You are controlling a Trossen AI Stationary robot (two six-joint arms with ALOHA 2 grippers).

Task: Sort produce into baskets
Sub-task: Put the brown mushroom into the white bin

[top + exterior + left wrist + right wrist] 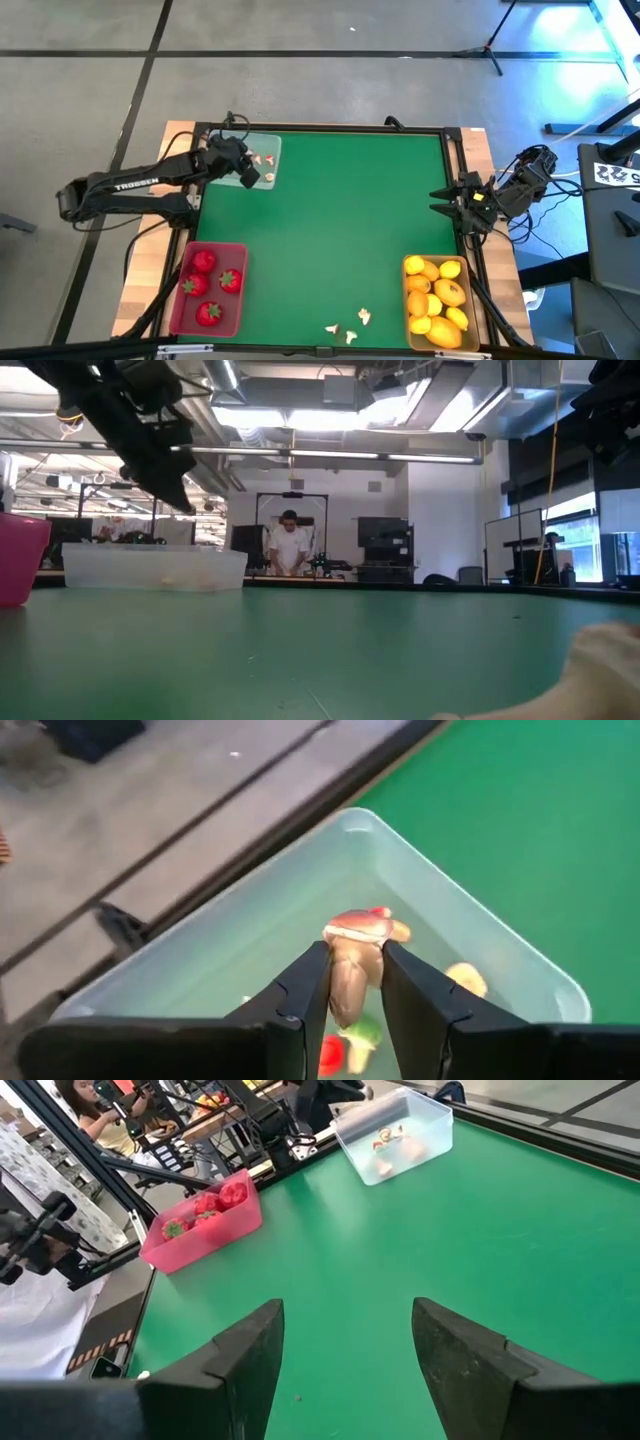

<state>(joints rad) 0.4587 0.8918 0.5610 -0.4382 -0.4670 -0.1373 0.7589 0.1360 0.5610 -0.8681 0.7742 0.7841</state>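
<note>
My left gripper [355, 958] hangs over the clear basket [250, 935] at the table's far left corner [262, 152], shut on a small tan bit of produce with a red-and-white cap [360, 927]. A few small bits [466, 978] lie in that basket. Strawberries [205, 284] fill the pinkish-red basket [176, 312] at the near left. Lemon-like ovals [438, 297] fill the tan-yellow basket [407, 312] at the near right. My right gripper [345, 1350] waits open at the table's right edge [455, 198], with nothing between its fingers. My left gripper pinches the tan stem [348, 988] of the small bit between its two fingers. The red-and-white cap sticks out past the fingertips [312, 965]. The fingers slant downward from the table's left side. The bit is lifted clear, above the inside of the clear basket.
A few small white bits [346, 328] lie on the green mat near the front edge, between the two near baskets. The mat's middle [340, 220] is bare. A person [290, 545] stands in the room beyond the table.
</note>
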